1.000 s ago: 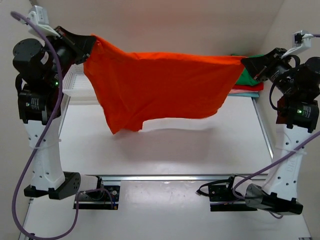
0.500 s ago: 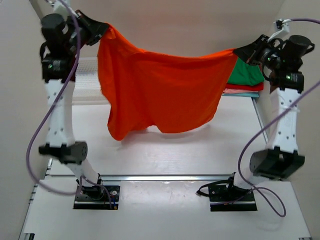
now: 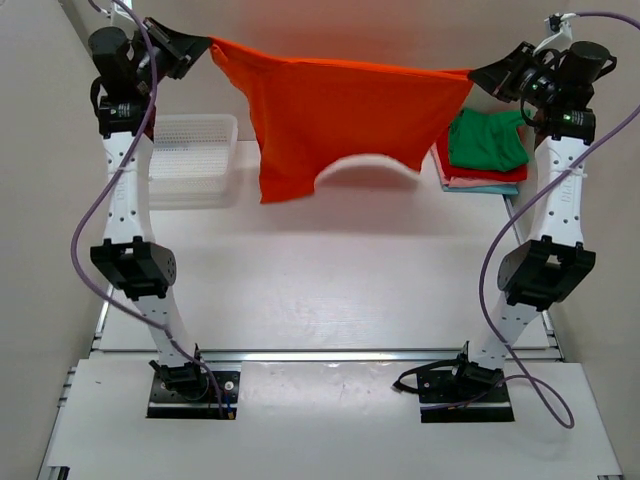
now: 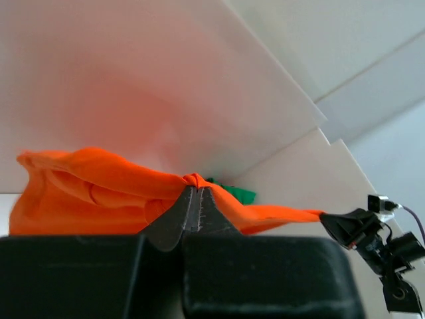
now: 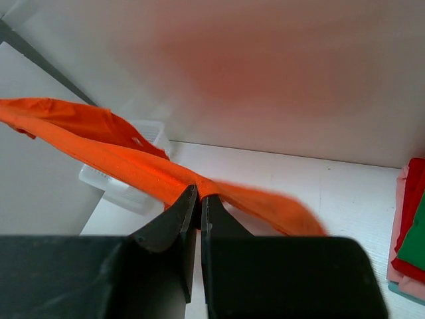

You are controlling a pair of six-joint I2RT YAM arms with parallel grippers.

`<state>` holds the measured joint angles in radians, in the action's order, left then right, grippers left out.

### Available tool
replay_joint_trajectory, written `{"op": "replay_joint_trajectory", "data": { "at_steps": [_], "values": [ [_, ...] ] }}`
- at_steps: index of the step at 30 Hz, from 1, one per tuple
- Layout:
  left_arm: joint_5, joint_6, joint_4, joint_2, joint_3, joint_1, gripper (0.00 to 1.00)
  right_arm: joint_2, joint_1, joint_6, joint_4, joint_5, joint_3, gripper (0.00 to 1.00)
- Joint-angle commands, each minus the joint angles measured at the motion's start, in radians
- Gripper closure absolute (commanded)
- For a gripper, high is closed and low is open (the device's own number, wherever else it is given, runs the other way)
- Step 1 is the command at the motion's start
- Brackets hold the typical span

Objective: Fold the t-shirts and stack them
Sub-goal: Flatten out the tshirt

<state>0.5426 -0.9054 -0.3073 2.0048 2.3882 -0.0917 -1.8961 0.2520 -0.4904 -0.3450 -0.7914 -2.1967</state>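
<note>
Two small pinches of cloth carry the whole orange t-shirt [image 3: 330,110], and that is my worry. Its upper edge is pulled nearly straight between the arms. If I spread them wider, I expect that edge to slip out of one pair of fingers. The shirt would then swing from the other side and drop in a heap, and I would have to spread it out again.

The second risk is on the right. The shirt's right edge hangs just beside the folded stack [image 3: 485,160], whose green shirt [image 3: 487,140] lies on top. Lowering without first coming toward me could drag cloth across that stack and skew it. The white mesh basket [image 3: 190,150] on the left is a lesser snag risk, as it sits apart from the hanging cloth.

The left gripper [image 3: 205,45] is clamped on the shirt's left upper corner, and its wrist camera shows the jaws pressed together with a knot of orange between the tips. The right gripper [image 3: 475,75] is likewise closed on the right upper corner, with a band of orange running out of it.

The shirt hangs in the air between the two grippers, above the far part of the table [image 3: 330,280]. Its body falls below the grip line and its lower edge is arched and off the surface.
</note>
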Motion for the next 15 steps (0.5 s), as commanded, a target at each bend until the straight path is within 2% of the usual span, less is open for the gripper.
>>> {"op": "replay_joint_trajectory", "data": {
  "at_steps": [1,3,5,6,7,9,13,15],
  "values": [
    [-0.003,0.069,0.059,-0.211,-0.038,0.026,1.00,0.115,0.029,0.024,0.060,-0.005,0.064,1.00],
    [-0.033,0.134,0.027,-0.289,-0.142,0.064,1.00,0.155,0.027,0.050,0.054,-0.006,0.149,1.00],
    [-0.107,0.233,-0.006,-0.427,-0.362,0.137,1.00,0.233,0.009,0.096,0.057,0.017,0.320,1.00],
    [-0.125,0.252,-0.006,-0.475,-0.511,0.145,1.00,0.277,0.003,0.101,0.055,0.049,0.374,1.00],
    [-0.153,0.269,0.006,-0.554,-0.591,0.177,1.00,0.301,-0.016,0.127,0.054,0.075,0.485,1.00],
    [-0.190,0.272,0.049,-0.691,-0.909,0.214,1.00,0.392,-0.040,0.153,0.028,0.142,0.688,1.00],
    [-0.303,0.289,-0.001,-0.959,-1.304,0.299,1.00,0.595,-0.138,0.176,-0.044,0.332,0.992,1.00],
    [-0.345,0.284,-0.067,-1.091,-1.441,0.346,1.00,0.687,-0.160,0.136,-0.075,0.388,1.167,1.00]
  ]
}}
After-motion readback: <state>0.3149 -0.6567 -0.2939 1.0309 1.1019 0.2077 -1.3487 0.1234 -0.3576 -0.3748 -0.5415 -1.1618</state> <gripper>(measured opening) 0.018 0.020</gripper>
